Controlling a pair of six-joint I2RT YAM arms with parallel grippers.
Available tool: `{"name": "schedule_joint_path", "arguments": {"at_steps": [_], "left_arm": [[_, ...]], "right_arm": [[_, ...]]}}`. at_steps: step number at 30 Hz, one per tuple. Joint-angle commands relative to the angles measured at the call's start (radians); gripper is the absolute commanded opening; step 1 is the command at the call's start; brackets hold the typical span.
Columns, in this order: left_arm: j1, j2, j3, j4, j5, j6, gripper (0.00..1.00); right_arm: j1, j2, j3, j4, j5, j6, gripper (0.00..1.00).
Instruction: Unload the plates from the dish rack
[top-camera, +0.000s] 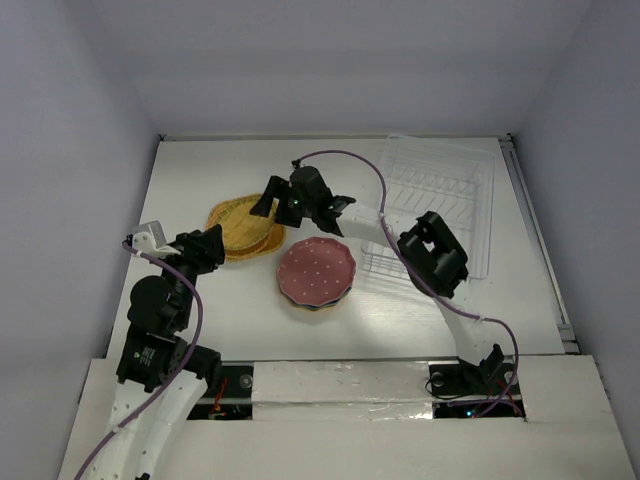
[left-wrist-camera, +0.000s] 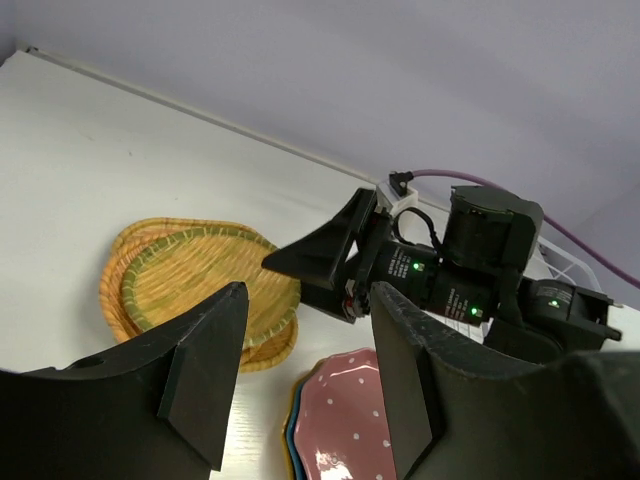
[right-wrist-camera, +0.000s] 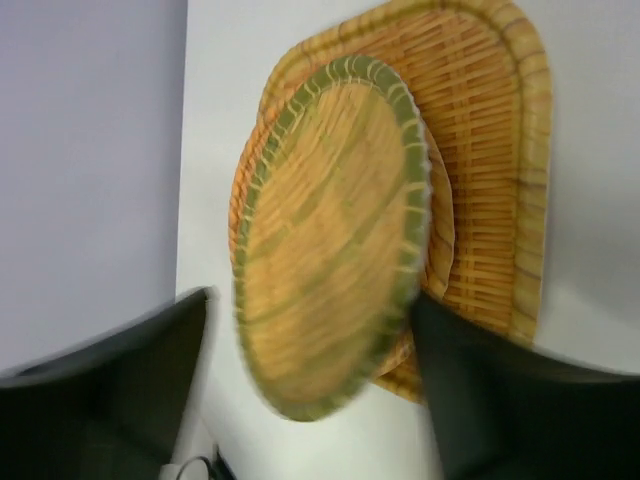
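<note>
A stack of orange woven plates (top-camera: 238, 228) lies left of centre, topped by a green-rimmed one (right-wrist-camera: 330, 230) that sits over larger orange ones (right-wrist-camera: 495, 150). My right gripper (top-camera: 266, 206) is open just beside this stack, its jaws wide apart on either side of the green-rimmed plate's near edge (right-wrist-camera: 312, 300). A pink dotted plate (top-camera: 317, 268) tops a small stack of scalloped plates in the middle. The dish rack (top-camera: 440, 190) at the back right shows no plates. My left gripper (top-camera: 210, 246) is open and empty, left of both stacks (left-wrist-camera: 308, 295).
In the left wrist view the woven stack (left-wrist-camera: 195, 285), the right gripper (left-wrist-camera: 325, 255) and the pink plate (left-wrist-camera: 345, 420) all lie ahead. The right arm (top-camera: 430, 250) stretches across in front of the rack. White walls enclose the table.
</note>
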Motion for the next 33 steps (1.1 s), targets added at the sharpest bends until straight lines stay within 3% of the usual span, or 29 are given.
{"name": "schedule_joint_path", "arguments": {"at_steps": [1, 2, 8, 10, 14, 17, 19, 20, 21, 22, 23, 29, 31, 32, 33], "left_arm": [[0.015, 0.016, -0.008, 0.042, 0.004, 0.001, 0.49], [0.015, 0.016, -0.008, 0.044, 0.004, 0.001, 0.49], [0.024, 0.033, -0.006, 0.044, 0.004, 0.003, 0.49], [0.024, 0.045, -0.006, 0.044, 0.004, 0.003, 0.49], [0.024, 0.053, -0.005, 0.042, 0.004, 0.004, 0.49], [0.033, 0.05, -0.003, 0.042, 0.004, 0.007, 0.49], [0.033, 0.042, -0.002, 0.044, 0.004, 0.009, 0.49], [0.033, 0.033, -0.002, 0.042, 0.004, 0.009, 0.52], [0.033, 0.028, 0.0, 0.044, 0.004, 0.01, 0.55], [0.033, 0.022, 0.003, 0.045, 0.004, 0.012, 0.59], [0.033, 0.019, 0.005, 0.048, 0.004, 0.013, 0.67], [0.043, 0.027, 0.055, 0.045, 0.004, 0.009, 0.8], [0.043, 0.037, 0.101, 0.056, 0.004, 0.004, 0.83], [0.043, 0.045, 0.122, 0.063, 0.004, -0.002, 0.84], [0.043, 0.048, 0.141, 0.067, 0.004, -0.003, 0.85]], "right_arm": [[0.011, -0.089, -0.005, 0.021, 0.095, -0.036, 0.95], [0.011, -0.105, -0.004, 0.003, 0.109, -0.057, 1.0], [0.011, -0.253, -0.031, -0.124, 0.262, -0.223, 1.0], [0.011, -0.34, -0.121, -0.126, 0.335, -0.269, 1.0], [0.011, -0.456, -0.195, -0.109, 0.379, -0.346, 1.0], [0.011, -0.529, -0.198, -0.187, 0.416, -0.404, 1.0], [0.011, -0.663, -0.317, -0.133, 0.457, -0.428, 0.73], [0.011, -0.718, -0.364, -0.112, 0.474, -0.436, 0.28], [0.011, -0.775, -0.405, -0.1, 0.492, -0.441, 0.11], [0.011, -0.891, -0.446, -0.086, 0.514, -0.453, 0.02], [0.011, -0.951, -0.524, -0.083, 0.553, -0.459, 0.0], [0.011, -1.423, -0.724, -0.123, 0.653, -0.516, 0.03], [0.011, -1.545, -0.795, -0.128, 0.691, -0.521, 0.21], [0.011, -1.671, -0.822, -0.122, 0.71, -0.518, 0.4], [0.011, -1.732, -0.853, -0.114, 0.73, -0.505, 0.5]]}}
